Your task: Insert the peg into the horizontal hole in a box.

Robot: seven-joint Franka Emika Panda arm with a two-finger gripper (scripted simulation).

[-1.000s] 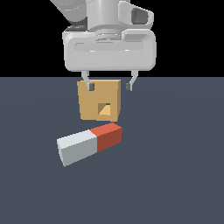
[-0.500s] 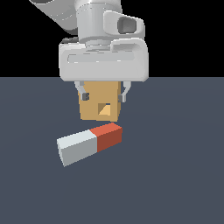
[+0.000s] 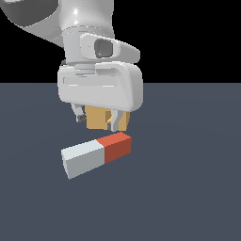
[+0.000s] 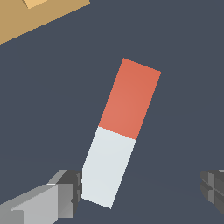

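Note:
The peg [image 3: 96, 154] lies flat on the dark floor, its pale grey-white half [image 3: 82, 161] toward the exterior view's left and its red half [image 3: 116, 146] toward the right. Behind it stands the tan box [image 3: 98, 118], mostly covered by my white hand. My gripper [image 3: 97, 117] hangs open above the floor, just beyond the peg, holding nothing. In the wrist view the peg [image 4: 120, 131] lies between and ahead of my fingers [image 4: 59, 197], its white end close to one of them. A corner of the box [image 4: 30, 19] shows there with the lighter hole [image 4: 38, 2] at the picture's edge.
Plain dark grey floor [image 3: 188, 188] stretches around the peg and box. Nothing else stands on it in either view.
My hand has come down and nearer to the peg, and it now covers most of the box and its hole in the exterior view. The peg has not moved.

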